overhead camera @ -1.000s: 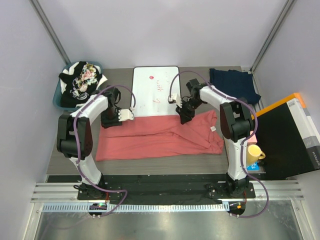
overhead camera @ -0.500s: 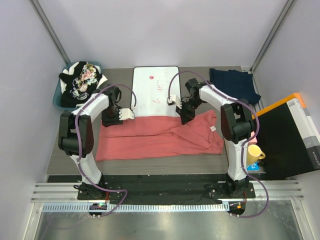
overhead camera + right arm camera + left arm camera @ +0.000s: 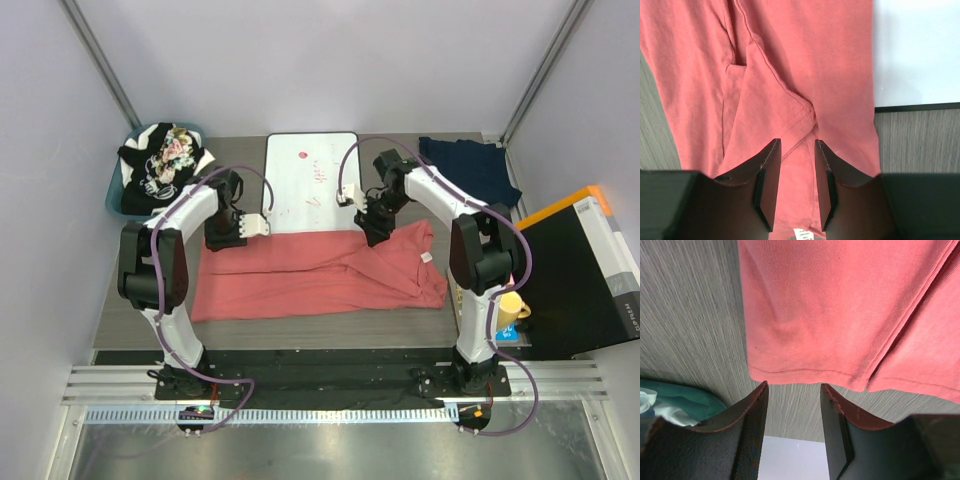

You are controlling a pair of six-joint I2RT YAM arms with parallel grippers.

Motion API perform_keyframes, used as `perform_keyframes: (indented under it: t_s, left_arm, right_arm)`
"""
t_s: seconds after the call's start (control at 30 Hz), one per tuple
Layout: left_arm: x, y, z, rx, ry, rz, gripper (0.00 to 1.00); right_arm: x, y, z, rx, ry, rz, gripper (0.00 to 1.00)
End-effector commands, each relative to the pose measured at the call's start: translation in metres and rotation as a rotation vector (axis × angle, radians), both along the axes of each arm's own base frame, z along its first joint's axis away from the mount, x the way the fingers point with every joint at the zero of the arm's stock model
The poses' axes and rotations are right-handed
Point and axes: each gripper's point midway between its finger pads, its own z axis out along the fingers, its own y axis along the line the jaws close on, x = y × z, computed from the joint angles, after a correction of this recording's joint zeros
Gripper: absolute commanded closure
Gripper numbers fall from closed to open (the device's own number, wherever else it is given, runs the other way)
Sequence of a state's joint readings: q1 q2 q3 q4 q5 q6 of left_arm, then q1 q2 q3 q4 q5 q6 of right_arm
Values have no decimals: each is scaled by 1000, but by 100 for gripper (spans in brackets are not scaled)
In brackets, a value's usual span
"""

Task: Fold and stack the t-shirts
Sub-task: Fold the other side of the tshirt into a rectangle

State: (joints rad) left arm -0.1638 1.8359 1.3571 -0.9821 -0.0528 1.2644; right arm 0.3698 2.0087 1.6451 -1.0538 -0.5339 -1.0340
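**Top view.** The salmon t-shirt [image 3: 320, 275] lies spread across the middle of the surface [image 3: 150, 335]. Its far edge touches the white board [image 3: 310, 175] at 12 o'clock. The navy t-shirt [image 3: 470, 168] lies at 2 o'clock, and the floral and black t-shirts [image 3: 160, 165] are heaped at 10 o'clock. The left end effector [image 3: 250, 228] sits at the salmon shirt's far-left corner. The right end effector [image 3: 372, 233] is on its far edge, beside the board.

**Left wrist.** The jaws stand half-parted and hold nothing. The stitched hem runs just beyond the tips, at 12 o'clock. A good grip probably means easing forward until both cloth layers sit between the pads.

**Right wrist.** The jaws are narrowly apart over a folded sleeve at 12 o'clock, with nothing pinched. Whether the tips touch the cloth, I cannot tell. Catching sleeve and body together, then closing and lifting both sides evenly toward 6 o'clock, should keep the fold line straight.
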Motion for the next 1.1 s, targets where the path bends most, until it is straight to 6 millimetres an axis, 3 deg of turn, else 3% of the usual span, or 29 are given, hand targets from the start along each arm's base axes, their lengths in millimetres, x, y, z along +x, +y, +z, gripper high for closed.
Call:
perform_keyframes:
  t_s: [0.0,0.7,1.07]
  left_arm:
    - [9,-6,5,-22,-25,-7,53]
    - [8,-6,4,-22,-27,6,53]
    - [12,-7,3,-24,-31,2,53]
  right_arm:
    - [-6,0,3,0,31,-20,64]
    - [22,3,-28,24,90,-65,66]
    - [6,12,-30,44,134,-45,63]
